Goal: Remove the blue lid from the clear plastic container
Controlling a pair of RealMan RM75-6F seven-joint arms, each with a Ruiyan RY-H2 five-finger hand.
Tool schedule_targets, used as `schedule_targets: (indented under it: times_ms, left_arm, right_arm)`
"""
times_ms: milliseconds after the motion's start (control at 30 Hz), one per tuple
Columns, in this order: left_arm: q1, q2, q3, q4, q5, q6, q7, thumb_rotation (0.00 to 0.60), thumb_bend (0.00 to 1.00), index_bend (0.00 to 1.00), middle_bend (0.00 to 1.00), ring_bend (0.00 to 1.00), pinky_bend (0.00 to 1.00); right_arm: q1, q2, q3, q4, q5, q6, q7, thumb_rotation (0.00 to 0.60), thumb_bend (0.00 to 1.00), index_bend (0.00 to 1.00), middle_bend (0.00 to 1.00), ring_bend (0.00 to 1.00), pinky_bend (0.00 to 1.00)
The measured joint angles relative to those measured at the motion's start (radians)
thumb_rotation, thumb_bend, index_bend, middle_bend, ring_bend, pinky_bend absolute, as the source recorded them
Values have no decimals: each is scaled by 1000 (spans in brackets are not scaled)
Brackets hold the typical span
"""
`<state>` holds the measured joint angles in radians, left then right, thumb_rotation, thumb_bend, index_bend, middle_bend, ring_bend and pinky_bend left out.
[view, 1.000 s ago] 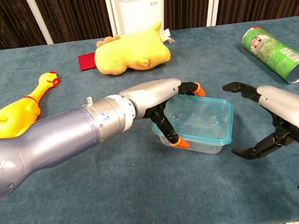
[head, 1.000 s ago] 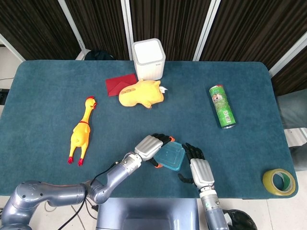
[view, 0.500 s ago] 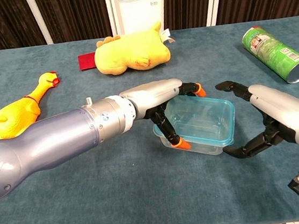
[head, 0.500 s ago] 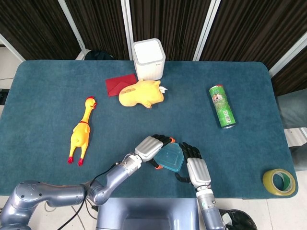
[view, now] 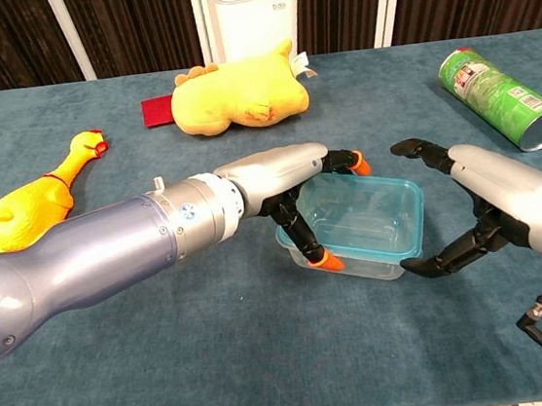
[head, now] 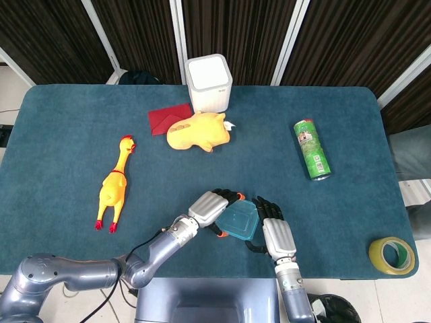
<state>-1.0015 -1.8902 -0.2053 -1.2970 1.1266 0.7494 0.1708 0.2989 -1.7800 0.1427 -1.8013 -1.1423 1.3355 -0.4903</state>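
- The clear plastic container (view: 357, 227), a shallow rounded-corner box capped by its translucent blue lid (view: 365, 210), sits on the desk (head: 67, 128) near the 6 o'clock edge
- The left hand (view: 289, 186), silver-shelled with orange-tipped dark fingers (view: 307, 243), grips the container's 9 o'clock side, fingertips over the lid rim and down the wall
- The right hand (view: 486, 198) is spread wide at the container's 3 o'clock side, holding nothing, black fingertips just beside the wall
- The desk is covered in dark teal felt
- A glossy rubber chicken (head: 114, 185) lies at 9 o'clock, a soft yellow plush (head: 197, 130) at 12, a green can (head: 312, 149) on its side at 2, well apart from the container
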Motion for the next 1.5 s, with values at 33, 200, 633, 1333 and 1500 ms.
schedule_targets:
  times_ms: [33, 200, 633, 1333, 1500]
  left_arm:
    - [-1, 0, 0, 0, 0, -1, 2, 600, 119, 211, 291, 279, 441]
    - [-2, -1, 1, -2, -1, -5, 2, 600, 119, 211, 291, 279, 470]
    - [-15, 17, -1, -12, -7, -37, 5, 600, 119, 213, 299, 288, 496]
    - [-55, 33, -10, -31, -56, -73, 44, 600, 131, 259, 356, 382, 606]
    - [-54, 35, 6, -27, -57, -75, 54, 600, 131, 262, 361, 391, 617]
  right_arm:
    - [0, 0, 1, -2, 2, 1, 2, 600, 322, 0, 0, 0, 0]
    - [-1, -3, 8, -4, 9, 8, 5, 600, 322, 0, 0, 0, 0]
    - [-4, -21, 26, 30, -11, 38, 47, 600, 323, 0, 0, 0, 0]
    - [-9, -41, 37, 78, -56, 62, 117, 600, 322, 0, 0, 0, 0]
    - [-9, -43, 41, 79, -52, 63, 116, 600, 322, 0, 0, 0, 0]
